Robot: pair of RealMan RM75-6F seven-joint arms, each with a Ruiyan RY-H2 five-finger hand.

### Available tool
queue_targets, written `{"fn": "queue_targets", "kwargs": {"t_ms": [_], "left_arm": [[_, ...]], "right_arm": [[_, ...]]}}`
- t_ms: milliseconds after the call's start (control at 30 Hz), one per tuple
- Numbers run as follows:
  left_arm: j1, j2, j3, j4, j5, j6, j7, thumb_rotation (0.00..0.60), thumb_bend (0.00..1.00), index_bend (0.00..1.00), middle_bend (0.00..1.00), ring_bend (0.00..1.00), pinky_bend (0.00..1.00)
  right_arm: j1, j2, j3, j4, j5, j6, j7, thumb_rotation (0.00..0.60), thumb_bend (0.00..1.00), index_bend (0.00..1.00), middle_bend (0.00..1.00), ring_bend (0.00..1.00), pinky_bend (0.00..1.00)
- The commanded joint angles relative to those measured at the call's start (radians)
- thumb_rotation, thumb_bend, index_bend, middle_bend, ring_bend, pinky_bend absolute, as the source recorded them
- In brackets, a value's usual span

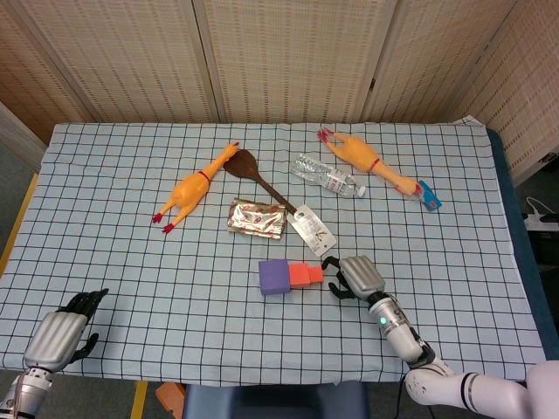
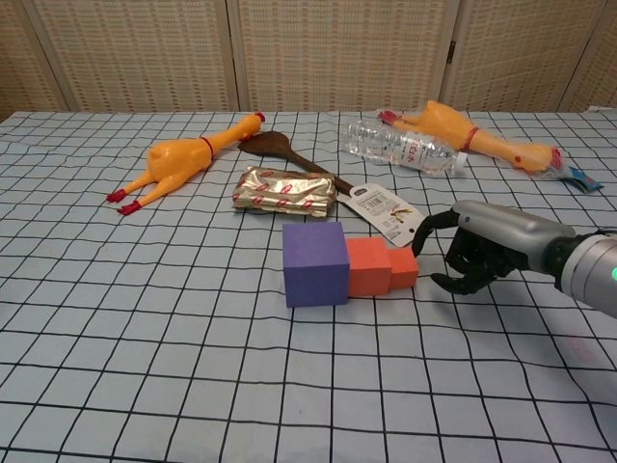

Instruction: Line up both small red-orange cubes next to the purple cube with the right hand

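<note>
The right hand (image 2: 479, 253), fingers curled and holding nothing, is nudging the red-orange cubes (image 2: 381, 269) against the purple cube (image 2: 315, 263); gentle, square pushing suits.

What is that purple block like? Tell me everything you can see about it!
The purple cube is one plain color, matte, and looks like foam, with squared edges. It sits flat on the checked tablecloth near the table's middle. It is the biggest block in a row: a red-orange cube presses against its side, then a smaller one. The foil packet lies just behind it, not touching. The right robot hand is beyond the row's far end.
</note>
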State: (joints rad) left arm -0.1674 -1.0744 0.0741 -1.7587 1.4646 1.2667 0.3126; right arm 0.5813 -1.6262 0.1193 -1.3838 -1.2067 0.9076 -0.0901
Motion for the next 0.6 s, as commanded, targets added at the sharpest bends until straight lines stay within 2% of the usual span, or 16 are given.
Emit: {"fn": "queue_targets", "kwargs": {"t_ms": [33, 433, 600], "left_arm": [[0.000, 0.000, 0.000, 0.000, 0.000, 0.000, -0.001, 0.600, 0.43, 0.06, 0.12, 0.12, 0.44], [-0.001, 0.000, 0.001, -0.001, 0.000, -0.004, 0.003, 0.600, 0.43, 0.06, 0.13, 0.12, 0.44], [0.000, 0.002, 0.001, -0.001, 0.000, -0.002, -0.001, 0.600, 0.43, 0.06, 0.13, 0.12, 0.44]], "right_arm": [[-0.001, -0.004, -0.001, 0.008, -0.004, 0.005, 0.002, 0.600, 0.34, 0.37, 0.90, 0.93, 0.88], [-0.003, 0.006, -0.006, 0.003, 0.004, -0.007, 0.005, 0.600, 0.34, 0.37, 0.90, 0.93, 0.88], [-0.019, 0.043, -0.012, -0.025, -0.018, 0.034, -0.010, 0.600, 0.34, 0.34, 0.90, 0.93, 0.88]]}}
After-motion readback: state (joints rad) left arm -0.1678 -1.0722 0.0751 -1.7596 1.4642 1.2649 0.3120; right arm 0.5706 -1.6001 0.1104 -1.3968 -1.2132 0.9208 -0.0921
